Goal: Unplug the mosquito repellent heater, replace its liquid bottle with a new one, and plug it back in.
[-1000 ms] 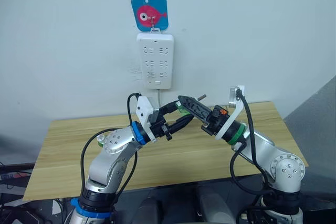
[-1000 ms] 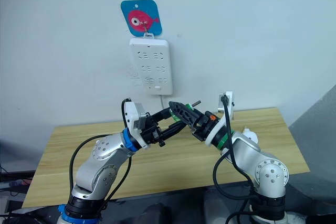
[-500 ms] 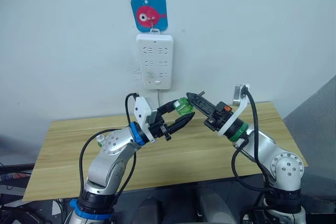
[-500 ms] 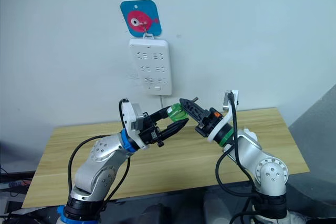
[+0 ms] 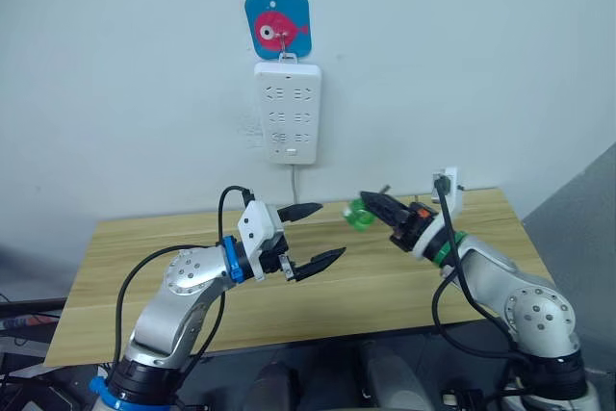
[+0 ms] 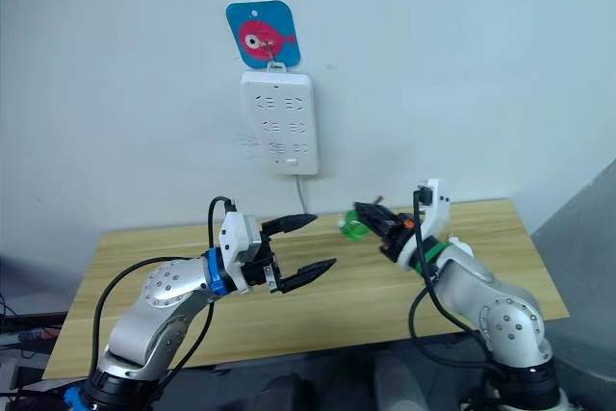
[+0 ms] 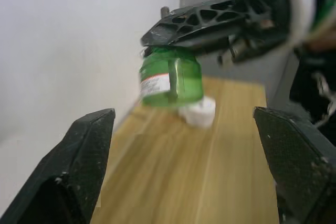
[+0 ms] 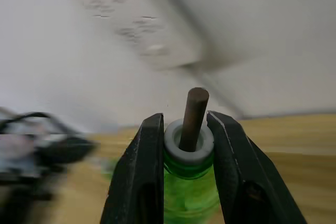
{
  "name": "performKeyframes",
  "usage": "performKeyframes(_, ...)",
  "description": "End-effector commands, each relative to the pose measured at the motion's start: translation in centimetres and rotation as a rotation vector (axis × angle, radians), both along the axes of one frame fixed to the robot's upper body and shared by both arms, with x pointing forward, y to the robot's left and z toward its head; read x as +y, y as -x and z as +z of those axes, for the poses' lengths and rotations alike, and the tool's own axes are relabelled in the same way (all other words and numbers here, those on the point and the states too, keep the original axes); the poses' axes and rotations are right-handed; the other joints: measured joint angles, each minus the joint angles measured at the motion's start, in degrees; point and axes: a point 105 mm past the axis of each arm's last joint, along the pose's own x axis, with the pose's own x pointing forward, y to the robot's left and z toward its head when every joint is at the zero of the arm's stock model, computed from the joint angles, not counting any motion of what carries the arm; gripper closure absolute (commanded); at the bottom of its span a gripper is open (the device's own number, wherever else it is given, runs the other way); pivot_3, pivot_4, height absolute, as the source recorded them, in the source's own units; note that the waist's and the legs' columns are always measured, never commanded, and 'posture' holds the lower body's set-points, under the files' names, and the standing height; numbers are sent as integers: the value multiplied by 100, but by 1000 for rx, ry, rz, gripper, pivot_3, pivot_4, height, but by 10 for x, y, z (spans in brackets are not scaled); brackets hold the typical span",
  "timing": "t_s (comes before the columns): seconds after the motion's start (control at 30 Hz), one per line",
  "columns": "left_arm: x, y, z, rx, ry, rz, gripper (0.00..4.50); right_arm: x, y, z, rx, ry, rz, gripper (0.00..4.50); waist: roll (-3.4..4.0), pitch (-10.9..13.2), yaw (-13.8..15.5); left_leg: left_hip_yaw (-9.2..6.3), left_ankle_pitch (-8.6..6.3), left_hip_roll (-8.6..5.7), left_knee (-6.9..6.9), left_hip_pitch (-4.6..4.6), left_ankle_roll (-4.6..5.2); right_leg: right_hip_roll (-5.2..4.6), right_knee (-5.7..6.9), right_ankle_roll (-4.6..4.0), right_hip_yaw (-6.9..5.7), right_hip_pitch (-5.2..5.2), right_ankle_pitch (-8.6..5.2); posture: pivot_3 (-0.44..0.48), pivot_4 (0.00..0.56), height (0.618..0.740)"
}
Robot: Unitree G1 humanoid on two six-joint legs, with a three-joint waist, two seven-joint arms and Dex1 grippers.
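Handover just made — right jaws now clenched on the neck of the liquid bottle (image 8: 189, 192), one black finger on each side of its pale collar, dark wick standing bare between them. Half a second back, held by the left jaws instead, with the right ones closing in from the other side. Carried now in the air above the desk (image 5: 144, 238), out towards the robot's right, well below the power strip (image 5: 286, 113) on the wall.

Left jaws released — spread wide, holding nothing, drawn back towards the robot's left and hanging over the middle of the desk, apart from the bottle. Seen from that wrist: green bottle with a label, pinched from above, and beyond it on the wood a small white rounded thing (image 7: 198, 115), probably the mosquito repellent heater, though too blurred to say for sure.

Further out: power strip hanging from a hook under the fish sticker (image 5: 278, 27), cord running down behind the desk, nothing plugged into its sockets.

Judging from all this: unplugging done, capless bottle already out of the unit and passed across, likely for setting aside. Still to come: fetching the new one, fitting it, plugging back in.
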Motion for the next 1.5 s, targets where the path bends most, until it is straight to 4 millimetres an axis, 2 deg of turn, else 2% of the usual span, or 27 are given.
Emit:
performKeyframes(0.03,0,4,-6,-10,-61,-21,59,-14,-19,-14,-154,224,-113,3639,-3,2,4,2,0,5,0,2,0,6,0,0,2,0,0,-110,165,730)
performKeyframes(0.13,-4,7,-10,12,-98,-24,59,-33,-44,-44,-193,351,-226,3639,-6,8,19,4,0,13,-1,6,0,15,1,-1,5,0,0,-98,184,730)
performKeyframes(0.27,-5,12,-10,20,-122,-26,59,-39,-62,-67,-217,417,-251,3639,-10,42,39,13,0,12,-1,7,0,14,1,-4,11,-1,2,-79,207,730)
performKeyframes(0.4,-4,13,-5,23,-129,-2,59,-45,-76,-84,-187,393,-284,3639,-9,89,76,7,-1,15,-3,8,1,-11,2,-15,12,-2,9,-59,229,730)
performKeyframes(0.57,-2,18,-4,40,-152,-2,59,-49,-84,-97,-170,405,-294,3639,-2,190,127,-11,-1,16,-4,6,1,-14,3,-22,9,0,12,-46,247,730)
performKeyframes(0.77,0,20,-2,62,-145,9,59,-47,-82,-106,-171,394,-307,3639,5,229,135,-14,-1,14,-10,2,1,-23,0,-22,5,-2,12,-41,255,730)
performKeyframes(0.87,-1,23,-2,69,-141,2,59,-43,-78,-109,-167,370,-306,2628,7,245,134,-13,-1,14,-10,3,1,-24,1,-22,6,-2,12,-48,256,730)
performKeyframes(0.97,-1,24,-3,71,-137,2,59,-45,-75,-106,-183,362,-324,1570,9,247,130,-15,-1,14,-10,4,1,-24,1,-22,4,-1,12,-54,255,730)
performKeyframes(1.1,4,20,-1,55,-109,41,59,-51,-64,-86,-252,322,-365,124,13,252,134,-15,-1,12,-10,1,0,-28,-1,-22,3,-1,12,-60,238,730)
performKeyframes(1.2,8,27,0,38,-104,42,59,-43,-45,-60,-327,304,-301,51,15,253,139,-17,-1,12,-11,1,0,-31,-2,-21,1,-2,11,-59,239,730)
performKeyframes(1.27,17,25,-1,30,-98,109,59,-32,-31,-45,-369,315,-207,51,21,257,137,-18,-1,13,-13,0,0,-31,-3,-21,1,-3,11,-60,241,730)
performKeyframes(1.3,32,21,-6,38,-102,207,59,-22,-18,-35,-407,341,-98,51,20,257,134,-18,-1,13,-14,0,-1,-31,-5,-21,1,-3,10,-62,239,730)
performKeyframes(1.4,72,14,-21,77,-113,445,59,-4,8,-20,-439,394,122,51,22,262,124,-14,-1,13,-13,4,0,-34,-7,-19,1,-2,9,-61,244,730)
performKeyframes(1.5,116,24,-47,203,-56,666,29,11,27,-15,-409,434,337,17,2,294,124,-18,-1,15,-13,7,0,-33,-10,-22,-7,1,5,-46,257,730)
